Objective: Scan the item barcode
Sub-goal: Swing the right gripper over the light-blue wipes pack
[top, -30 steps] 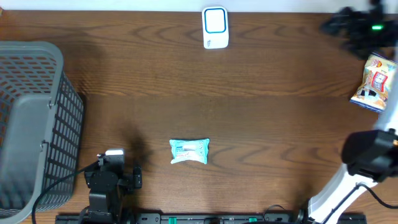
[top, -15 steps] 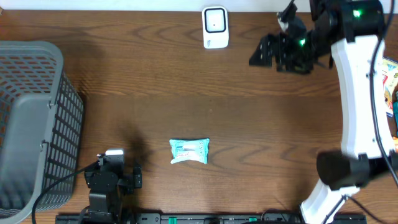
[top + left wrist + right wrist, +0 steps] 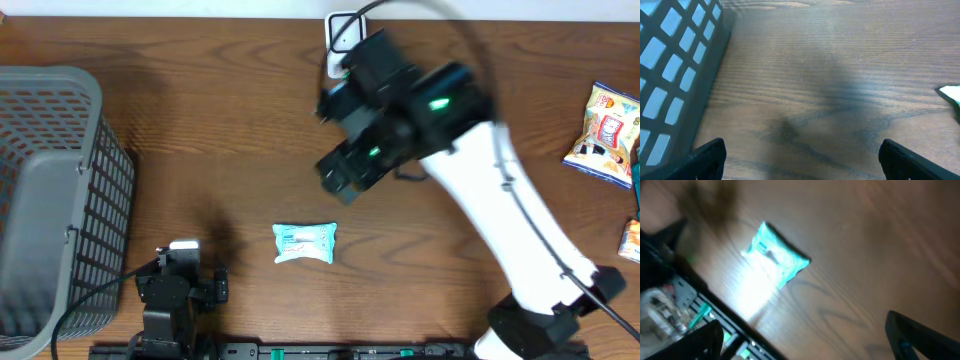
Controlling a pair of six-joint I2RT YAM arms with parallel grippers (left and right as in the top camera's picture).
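The item, a small teal-and-white packet (image 3: pixel 305 243), lies flat on the wooden table near the front middle. It also shows in the right wrist view (image 3: pixel 777 260), and its edge in the left wrist view (image 3: pixel 952 93). No barcode is readable. The white scanner (image 3: pixel 340 28) stands at the back edge, partly hidden by the right arm. My right gripper (image 3: pixel 328 138) (image 3: pixel 807 340) hovers open and blurred between scanner and packet, holding nothing. My left gripper (image 3: pixel 190 268) (image 3: pixel 810 165) rests open at the front left, empty, left of the packet.
A grey mesh basket (image 3: pixel 50 200) (image 3: pixel 675 65) fills the left side, close to the left gripper. Snack bags (image 3: pixel 603 130) lie at the right edge, another (image 3: pixel 630 240) below them. A black rail (image 3: pixel 330 350) runs along the front edge.
The right arm has swung from the far right back corner leftward and forward to the table's middle, behind the packet. Left arm and packet have not moved.
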